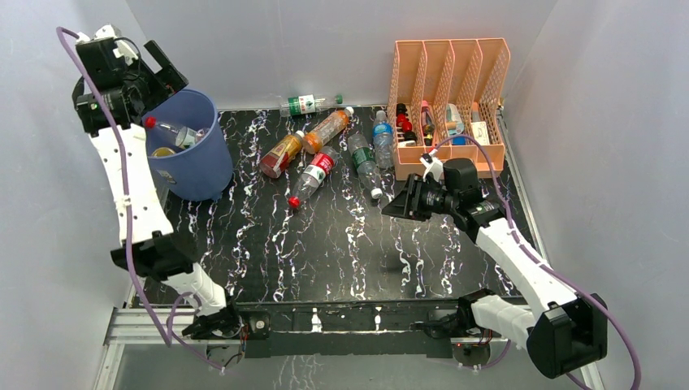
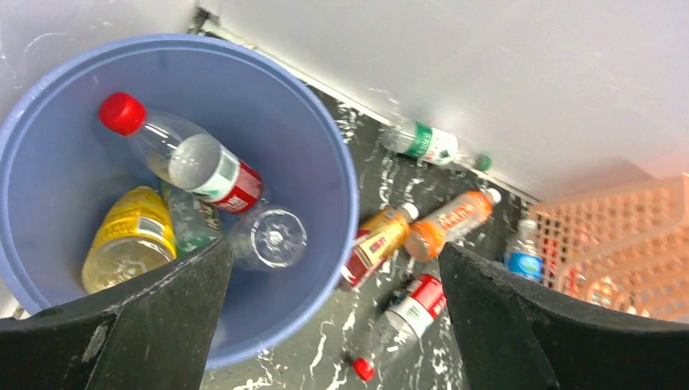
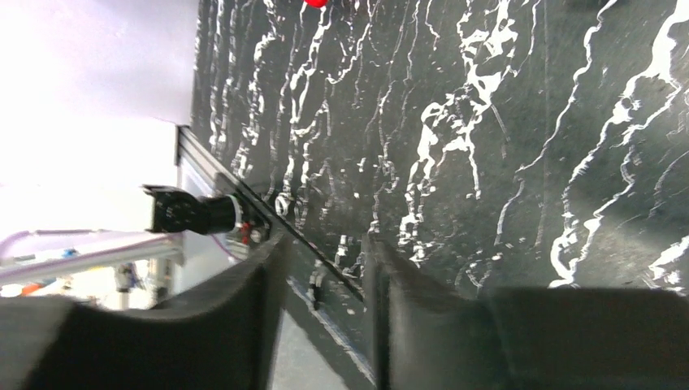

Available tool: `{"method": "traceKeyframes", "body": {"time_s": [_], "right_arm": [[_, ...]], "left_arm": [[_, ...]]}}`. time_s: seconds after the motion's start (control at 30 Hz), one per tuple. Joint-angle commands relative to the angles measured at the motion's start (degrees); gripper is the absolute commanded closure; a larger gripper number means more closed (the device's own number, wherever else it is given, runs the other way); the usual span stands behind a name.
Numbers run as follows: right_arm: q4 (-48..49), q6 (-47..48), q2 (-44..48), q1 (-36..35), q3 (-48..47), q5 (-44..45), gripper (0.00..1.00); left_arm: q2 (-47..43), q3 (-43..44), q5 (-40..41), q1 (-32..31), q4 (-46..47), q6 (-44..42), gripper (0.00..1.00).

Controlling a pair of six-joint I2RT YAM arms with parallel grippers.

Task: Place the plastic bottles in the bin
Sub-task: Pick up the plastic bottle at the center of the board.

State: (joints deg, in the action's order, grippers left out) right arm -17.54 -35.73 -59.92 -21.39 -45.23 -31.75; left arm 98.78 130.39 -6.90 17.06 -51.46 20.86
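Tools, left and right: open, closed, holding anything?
Left tool: wide open, empty, over the bin.
Right tool: slightly open, empty.

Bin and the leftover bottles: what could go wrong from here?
1. The red-capped bottle leans in the bin with its cap near the rim; later drops may bounce off it.
2. The orange bottle and its neighbours lie close together; a grab may roll others away.
3. The blue-labelled bottle lies beside the peach organizer, leaving little finger room.
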Motion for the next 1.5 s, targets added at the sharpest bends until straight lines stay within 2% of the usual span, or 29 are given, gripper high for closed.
{"method": "traceKeyframes", "body": {"time_s": [0.0,0.07,0.1,0.17,0.23,0.27,0.3,0.37,0.47,0.53,0.73,1.03,1.2,1.47], "right_arm": [[3.1,-0.2,-0.7,0.3,-2.9,-1.5,0.66],[3.0,-0.4,-1.2,0.3,-3.5,-1.6,0.86],[3.0,-0.5,-1.5,0.3,-3.6,-1.7,0.91],[3.0,-0.6,-1.8,0.3,-4.1,-1.8,0.97],[2.9,-0.4,-2.1,0.3,-4.5,-1.3,0.97],[2.9,-0.4,-2.3,0.3,-4.9,-1.0,0.96],[3.0,0.0,-2.7,0.3,-5.1,-0.7,0.9],[3.2,0.9,-4.1,0.3,-5.8,0.1,0.69],[3.2,2.4,-7.2,0.3,-6.8,1.5,0.38],[3.3,3.6,-9.6,0.3,-7.6,2.4,0.28],[5.9,6.0,-16.5,0.2,-9.6,6.5,0.25],[7.5,11.5,-28.8,0.0,-15.4,15.3,0.31],[8.6,12.4,-34.6,-0.2,-17.9,16.5,0.33],[9.5,12.7,-42.0,-1.3,-21.3,17.9,0.33]], "left_arm": [[-7.3,-2.8,-8.6,-0.3,-2.0,-0.8,0.02],[-9.0,-5.0,-10.5,-1.1,-1.5,-0.7,0.02],[-9.7,-6.0,-11.1,-1.8,-1.4,-0.7,0.02],[-10.6,-7.7,-11.5,-4.0,-1.5,-0.9,0.02],[-10.9,-9.8,-9.2,-8.3,-1.7,-1.3,0.02],[-11.2,-11.1,-7.2,-12.4,-1.5,-1.4,0.02],[-11.4,-12.5,-4.7,-16.1,-1.2,-1.5,0.02],[-11.8,-15.8,-0.6,-21.7,-0.4,-1.3,0.02],[-12.7,-21.5,2.4,-26.4,1.3,-0.7,0.03],[-13.3,-24.5,3.7,-28.6,2.0,-0.5,0.03],[-15.1,-30.6,6.4,-33.3,3.0,-0.2,0.04],[-16.7,-36.8,10.7,-41.0,3.8,1.1,0.05],[-17.2,-40.2,11.8,-43.3,4.7,2.1,0.05],[-17.2,-40.4,11.1,-44.0,3.9,2.1,0.02]]}}
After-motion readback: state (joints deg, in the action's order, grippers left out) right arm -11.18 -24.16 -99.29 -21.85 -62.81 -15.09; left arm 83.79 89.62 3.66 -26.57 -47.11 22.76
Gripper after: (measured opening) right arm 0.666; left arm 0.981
